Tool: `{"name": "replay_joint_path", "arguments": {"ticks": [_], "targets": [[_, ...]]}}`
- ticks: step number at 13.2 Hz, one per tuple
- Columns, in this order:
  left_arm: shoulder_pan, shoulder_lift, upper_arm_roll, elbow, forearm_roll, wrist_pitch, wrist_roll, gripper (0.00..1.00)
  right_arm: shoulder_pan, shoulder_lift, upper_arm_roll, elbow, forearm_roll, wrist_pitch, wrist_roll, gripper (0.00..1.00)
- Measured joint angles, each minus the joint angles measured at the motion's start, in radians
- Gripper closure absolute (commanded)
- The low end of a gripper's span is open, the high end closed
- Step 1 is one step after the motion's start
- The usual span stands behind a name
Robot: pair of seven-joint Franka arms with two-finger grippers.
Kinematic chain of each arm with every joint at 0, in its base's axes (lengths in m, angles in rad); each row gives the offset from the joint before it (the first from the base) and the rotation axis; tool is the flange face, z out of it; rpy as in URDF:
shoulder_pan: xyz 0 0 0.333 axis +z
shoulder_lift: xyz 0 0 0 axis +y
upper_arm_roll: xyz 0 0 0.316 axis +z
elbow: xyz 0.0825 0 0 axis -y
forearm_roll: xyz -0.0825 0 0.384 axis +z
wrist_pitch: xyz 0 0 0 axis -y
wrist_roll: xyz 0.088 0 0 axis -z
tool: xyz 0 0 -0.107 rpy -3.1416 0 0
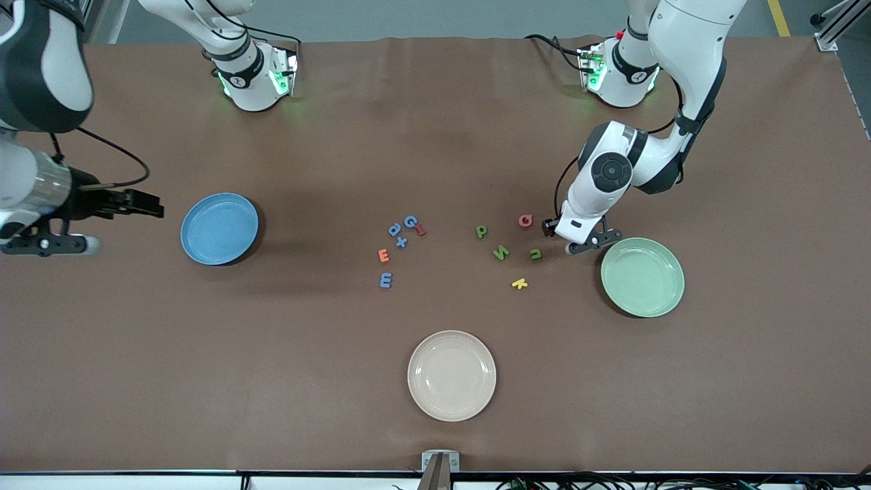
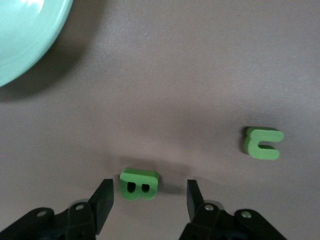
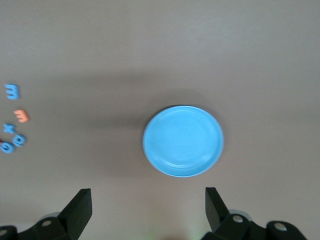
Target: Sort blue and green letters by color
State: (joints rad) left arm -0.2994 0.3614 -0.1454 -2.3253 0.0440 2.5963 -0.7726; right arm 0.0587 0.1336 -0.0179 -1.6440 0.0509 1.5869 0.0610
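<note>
The left end effector [image 2: 150, 192] sits low over the tabletop [image 1: 748, 381], just beside the pale green round plate [image 1: 674, 299]. Its jaws are open and straddle the small green foam letter B [image 2: 139, 184], with a gap on each side, so nothing is gripped yet. That placement suits a pinch across the B's flat sides, and the short hop to the green plate looks like the reason to take this piece first.

The green foam u [image 1: 536, 254] lies near the B. The green N [image 1: 501, 252] and green P [image 1: 481, 231] lie toward the middle of the front view. The blue foam G [image 1: 410, 221], a [image 1: 395, 229], plus sign [image 1: 401, 241] and E [image 1: 386, 280] cluster at the centre of the frame.

The right end effector [image 3: 148, 200] moves with its jaws wide and empty, above the tabletop beside the blue round plate [image 1: 197, 252].

The tabletop is a matte brown sheet. Grey floor shows along the top edge of the frame.
</note>
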Motion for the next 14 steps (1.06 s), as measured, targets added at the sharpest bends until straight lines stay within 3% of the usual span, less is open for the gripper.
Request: {"name": "replay_joint_path", "arguments": {"ticks": [3, 6, 7, 9, 10, 12, 14], "targets": [[0.002, 0.005, 0.003, 0.000, 0.000, 0.002, -0.001, 0.38, 0.141, 0.010, 0.011, 0.000, 0.034, 0.069, 0.182, 0.00], [0.003, 0.006, 0.004, -0.006, 0.000, 0.002, -0.001, 0.43, 0.253, 0.080, 0.015, -0.006, 0.151, 0.189, 0.311, 0.00], [0.004, 0.007, 0.004, -0.007, 0.000, 0.002, -0.001, 0.50, 0.281, 0.116, 0.015, -0.008, 0.175, 0.248, 0.333, 0.00], [0.004, 0.006, 0.003, -0.007, 0.000, 0.005, -0.001, 0.82, 0.341, 0.201, 0.015, -0.013, 0.190, 0.375, 0.393, 0.04], [0.003, 0.004, 0.000, -0.005, 0.000, 0.006, -0.001, 0.98, 0.375, 0.247, 0.015, -0.015, 0.190, 0.439, 0.424, 0.12], [0.004, 0.003, 0.000, -0.005, 0.000, 0.005, -0.001, 1.00, 0.443, 0.331, 0.014, -0.016, 0.190, 0.536, 0.480, 0.21], [0.012, -0.005, 0.004, 0.003, 0.000, -0.003, -0.001, 1.00, 0.495, 0.396, 0.012, -0.015, 0.177, 0.589, 0.507, 0.22]]}}
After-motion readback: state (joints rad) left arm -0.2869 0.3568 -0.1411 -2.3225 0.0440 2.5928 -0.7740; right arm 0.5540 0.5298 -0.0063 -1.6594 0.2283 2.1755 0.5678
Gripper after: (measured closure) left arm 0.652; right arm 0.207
